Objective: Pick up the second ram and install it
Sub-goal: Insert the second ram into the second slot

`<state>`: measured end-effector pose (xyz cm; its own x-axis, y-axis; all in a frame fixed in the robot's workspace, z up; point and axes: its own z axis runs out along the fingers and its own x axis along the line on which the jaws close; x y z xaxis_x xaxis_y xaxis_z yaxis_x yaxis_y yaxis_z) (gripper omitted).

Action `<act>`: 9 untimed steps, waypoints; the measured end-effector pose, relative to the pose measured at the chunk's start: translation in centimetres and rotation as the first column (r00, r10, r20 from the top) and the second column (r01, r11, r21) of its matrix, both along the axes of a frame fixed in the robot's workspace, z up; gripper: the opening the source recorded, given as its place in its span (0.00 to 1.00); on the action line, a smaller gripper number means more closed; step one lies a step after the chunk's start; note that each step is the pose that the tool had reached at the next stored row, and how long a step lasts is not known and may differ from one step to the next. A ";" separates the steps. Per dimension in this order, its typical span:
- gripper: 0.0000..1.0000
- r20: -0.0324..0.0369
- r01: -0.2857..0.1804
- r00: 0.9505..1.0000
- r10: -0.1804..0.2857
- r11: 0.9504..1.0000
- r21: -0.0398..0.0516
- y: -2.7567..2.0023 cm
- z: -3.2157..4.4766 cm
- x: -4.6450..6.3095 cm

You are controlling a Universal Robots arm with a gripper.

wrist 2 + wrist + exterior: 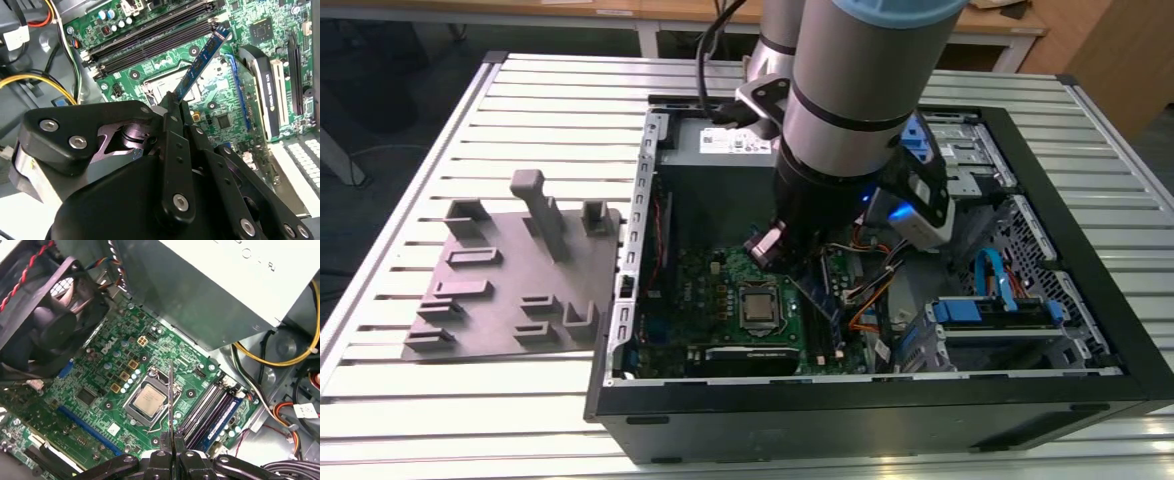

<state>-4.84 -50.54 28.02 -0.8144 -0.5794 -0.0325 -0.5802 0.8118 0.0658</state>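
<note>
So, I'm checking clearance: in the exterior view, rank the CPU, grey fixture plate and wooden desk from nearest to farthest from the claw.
1. CPU: beside the claw, which is shut on the second ram, inside the case.
2. Grey fixture plate: outside the case, exterior view's left.
3. Wooden desk: beyond the table.

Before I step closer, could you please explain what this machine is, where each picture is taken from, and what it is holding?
This is one robot arm reaching down into an open computer case, which lies on a slatted metal table. The exterior view looks on from off the arm; both wrist views come from cameras riding near the arm's wrist, looking past its gripper into the case. Beside the case, on the exterior view's left, lies a grey holder tray. The gripper is shut on a slim memory stick, held above the green motherboard, near the processor and the long black memory slots.
</note>
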 end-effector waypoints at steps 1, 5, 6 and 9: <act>0.14 0.000 0.009 1.000 -0.009 1.000 0.000 0.00 0.00 0.0; 0.14 0.000 0.043 0.999 -0.043 0.999 0.000 0.00 -0.01 0.0; 0.14 0.000 0.052 0.999 -0.052 0.999 0.000 0.00 -0.01 0.0; 0.14 0.000 0.078 0.997 -0.078 0.997 0.000 0.00 -0.01 0.0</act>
<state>-4.84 -50.54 28.00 -0.8571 -0.5141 -0.0326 -0.5151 0.8546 0.0658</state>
